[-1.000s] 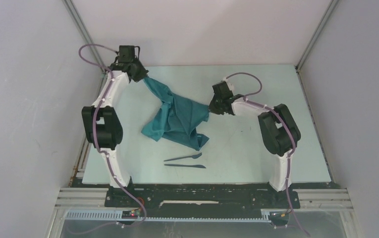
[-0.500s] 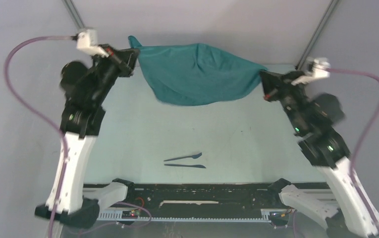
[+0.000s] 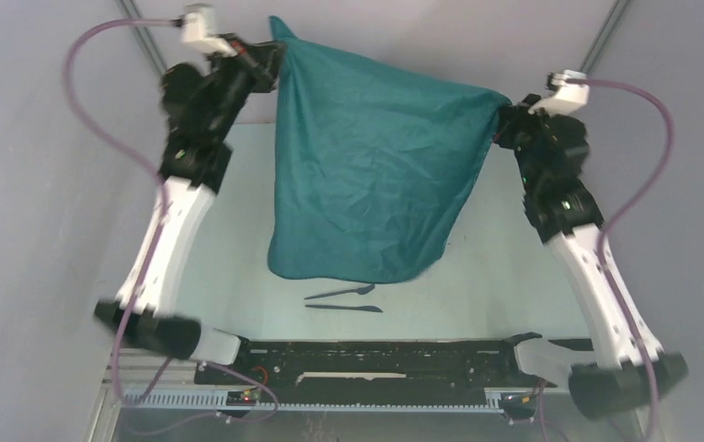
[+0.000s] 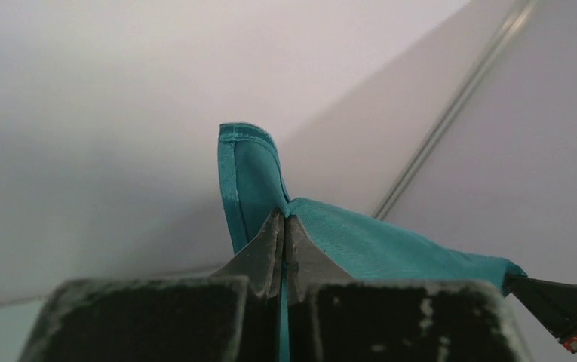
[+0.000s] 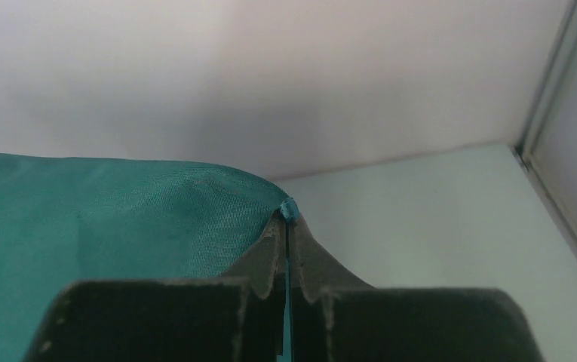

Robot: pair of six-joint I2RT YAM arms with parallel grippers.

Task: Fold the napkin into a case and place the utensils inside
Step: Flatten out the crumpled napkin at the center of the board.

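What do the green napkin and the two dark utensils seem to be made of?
I think the napkin is woven cloth, perhaps cotton, slightly shiny: it hangs limp and creased, with a stitched hem in the left wrist view. Likely moulded plastic for the utensils: uniformly dark and slim, but too small to judge their finish.

The napkin [image 3: 366,175] is soft woven teal cloth with a faint sheen, fine creases and a stitched hem. The left claw [image 4: 283,220] and right claw [image 5: 287,220] look like matt dark plastic, rough and scuffed grey. The utensils [image 3: 343,292] are smooth dark plastic. The counter [image 3: 504,276] is pale, smooth and matt.
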